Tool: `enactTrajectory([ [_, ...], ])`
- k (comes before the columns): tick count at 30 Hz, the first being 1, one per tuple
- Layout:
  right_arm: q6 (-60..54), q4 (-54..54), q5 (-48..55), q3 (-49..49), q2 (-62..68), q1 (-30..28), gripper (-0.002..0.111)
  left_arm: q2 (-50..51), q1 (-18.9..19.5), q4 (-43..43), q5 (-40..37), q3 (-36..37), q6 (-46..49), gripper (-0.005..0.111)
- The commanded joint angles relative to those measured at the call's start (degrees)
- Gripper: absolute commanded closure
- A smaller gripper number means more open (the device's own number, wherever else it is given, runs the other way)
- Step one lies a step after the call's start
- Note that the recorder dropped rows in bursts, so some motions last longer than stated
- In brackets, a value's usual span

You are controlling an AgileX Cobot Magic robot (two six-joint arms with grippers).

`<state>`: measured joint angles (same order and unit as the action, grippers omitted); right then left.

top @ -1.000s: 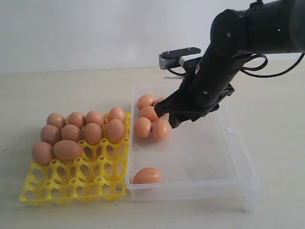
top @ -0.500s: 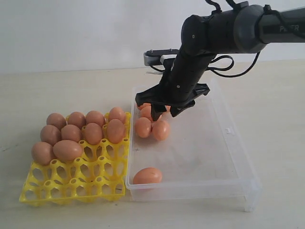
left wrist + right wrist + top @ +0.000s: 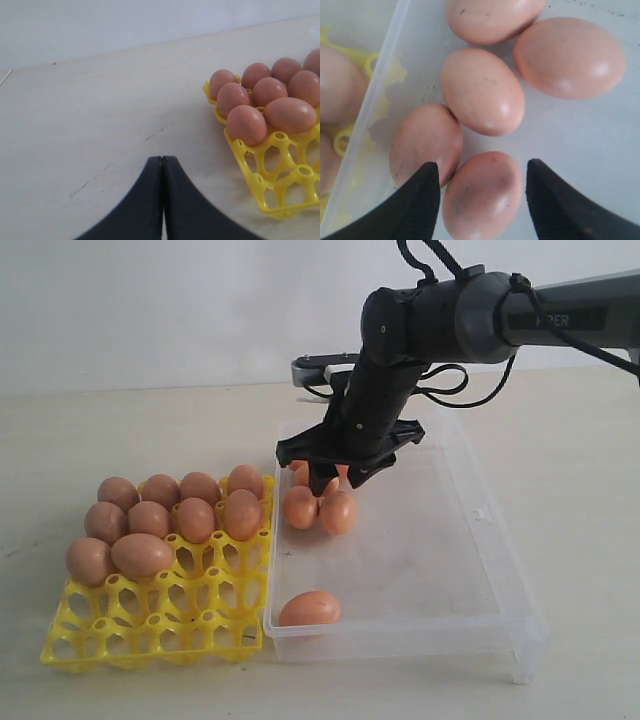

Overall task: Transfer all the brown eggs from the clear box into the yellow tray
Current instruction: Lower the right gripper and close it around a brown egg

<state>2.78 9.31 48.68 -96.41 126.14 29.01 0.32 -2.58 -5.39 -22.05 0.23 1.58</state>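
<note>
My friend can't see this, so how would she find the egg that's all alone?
Find the clear box beside the yellow tray. The other eggs in it huddle at the far end, under the black claw. This brown egg lies in the near corner next to the tray, by itself, touching no other egg.

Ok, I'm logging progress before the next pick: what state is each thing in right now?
Tray: partly filled; near cups empty.
Tray eggs: whole, in the far cups.
Box: lidless, holds six eggs.
Cluster: five eggs, whole, lying together at the box's far corner.
Lone egg: whole, on its side at the near corner.
Right jaws: open, above the cluster, holding nothing.
Left jaws: shut, holding nothing.
</note>
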Motion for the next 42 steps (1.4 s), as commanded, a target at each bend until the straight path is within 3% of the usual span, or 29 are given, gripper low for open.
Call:
enactTrajectory([
  [1, 0.9, -1.3, 1.1, -0.5, 0.3, -1.0, 0.056, -0.3, -0.3, 0.2, 0.4, -0.2, -0.3, 0.107],
  [31, 1.7, -0.2, -0.6, -0.5, 3.8, -1.0, 0.058, -0.3, -0.3, 0.2, 0.4, -0.2, -0.3, 0.107],
  [33, 1.7, -0.2, -0.2, -0.5, 3.8, -1.0, 0.066, -0.3, -0.3, 0.2, 0.4, -0.2, -0.3, 0.107],
  [38, -2.3, -0.3, 1.9, -0.5, 3.8, -1.0, 0.108, -0.3, -0.3, 0.2, 0.4, -0.2, -0.3, 0.107],
  [42, -4.2, -0.3, 3.9, -0.5, 3.8, -1.0, 0.108, -0.3, -0.3, 0.2, 0.4, -0.2, -0.3, 0.107],
])
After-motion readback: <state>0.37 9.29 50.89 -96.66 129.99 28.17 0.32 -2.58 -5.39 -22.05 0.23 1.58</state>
